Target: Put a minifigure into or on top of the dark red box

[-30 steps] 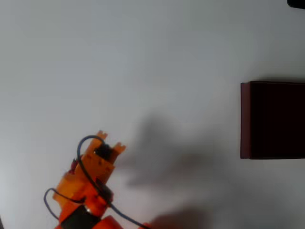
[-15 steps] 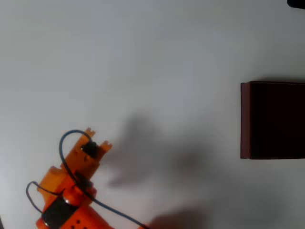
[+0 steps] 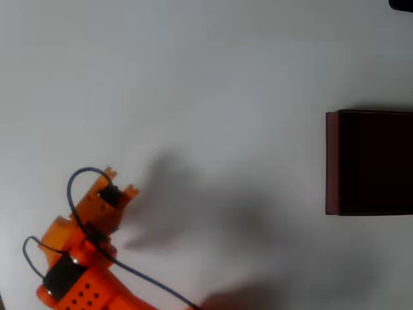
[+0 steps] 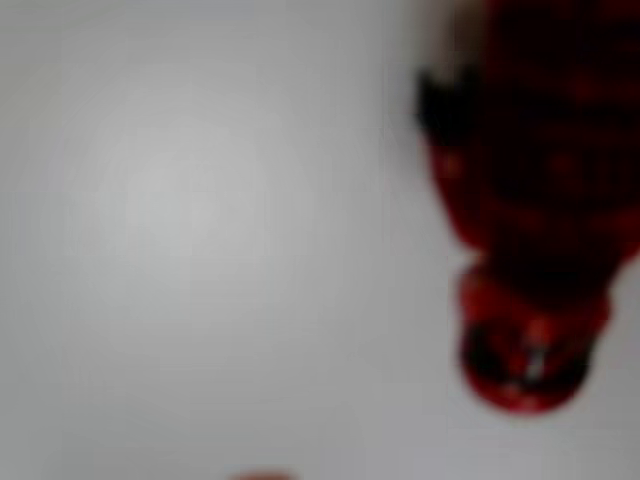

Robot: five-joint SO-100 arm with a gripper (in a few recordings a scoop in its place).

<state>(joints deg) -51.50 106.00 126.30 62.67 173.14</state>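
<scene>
In the overhead view my orange gripper (image 3: pixel 120 181) sits low at the left of the white table, its two tips apart and pointing up-right, with nothing seen between them. The dark red box (image 3: pixel 332 161) stands far off at the right edge, its interior very dark. Up close and blurred in the wrist view, the minifigure (image 4: pixel 525 230) is a red figure with dark patches on the right side, its round head toward the bottom. It lies on the white surface. The arm hides it in the overhead view.
The arm's dark shadow (image 3: pixel 193 213) spreads over the table between the gripper and the box. A blue cable (image 3: pixel 148 281) trails from the arm toward the bottom edge. A dark object (image 3: pixel 401 4) pokes in at the top right corner.
The arm has swung left and slightly up across the table, away from the box. The spread of the gripper's tips looks the same throughout.
</scene>
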